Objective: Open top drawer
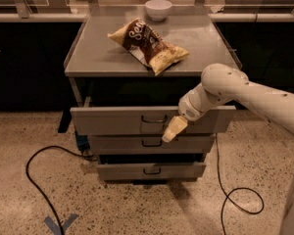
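Observation:
The top drawer (112, 120) is the widest grey metal front under the cart's top and stands pulled out a little from the cart, ahead of the two slimmer drawers below. Its small dark wire handle (154, 119) sits at the centre of the front. My gripper (169, 132), cream-coloured at the end of the white arm (245, 94), hangs in front of the drawer's lower edge, just right of and below the handle. The arm reaches in from the right. The drawer's inside is hidden.
The middle drawer (117, 144) and bottom drawer (122, 171) sit below. A chip bag (147, 44) and a white bowl (158, 9) lie on the cart top (88, 53). Black cables (32, 180) loop on the speckled floor on both sides.

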`<state>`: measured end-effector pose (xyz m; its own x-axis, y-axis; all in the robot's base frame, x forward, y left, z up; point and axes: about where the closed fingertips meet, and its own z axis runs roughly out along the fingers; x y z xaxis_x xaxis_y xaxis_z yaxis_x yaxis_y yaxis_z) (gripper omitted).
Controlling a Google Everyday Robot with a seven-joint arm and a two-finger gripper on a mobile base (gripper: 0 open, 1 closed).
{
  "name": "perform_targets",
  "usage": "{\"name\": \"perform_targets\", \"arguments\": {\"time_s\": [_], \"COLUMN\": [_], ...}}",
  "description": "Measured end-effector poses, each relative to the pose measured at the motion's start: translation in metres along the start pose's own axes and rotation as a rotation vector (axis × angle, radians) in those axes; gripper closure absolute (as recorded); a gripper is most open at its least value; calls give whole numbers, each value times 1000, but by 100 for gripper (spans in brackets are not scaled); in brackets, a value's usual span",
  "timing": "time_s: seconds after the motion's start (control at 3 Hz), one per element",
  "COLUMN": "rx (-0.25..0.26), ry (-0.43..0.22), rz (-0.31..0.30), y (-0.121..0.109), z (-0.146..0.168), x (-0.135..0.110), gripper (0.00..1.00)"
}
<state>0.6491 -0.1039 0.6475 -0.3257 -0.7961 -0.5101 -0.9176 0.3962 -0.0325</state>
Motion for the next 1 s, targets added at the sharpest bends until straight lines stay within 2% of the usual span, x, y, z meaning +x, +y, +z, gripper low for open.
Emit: {"name": "perform_targets", "arguments": {"time_s": [0.33, 0.67, 1.0], "rx": [-12, -25, -26], "ry": [-1, -8, -2], "rz": [6, 52, 58], "y": [4, 23, 46], "z": [-2, -14, -26], "x": [1, 12, 22], "gripper": [0, 0, 0]}}
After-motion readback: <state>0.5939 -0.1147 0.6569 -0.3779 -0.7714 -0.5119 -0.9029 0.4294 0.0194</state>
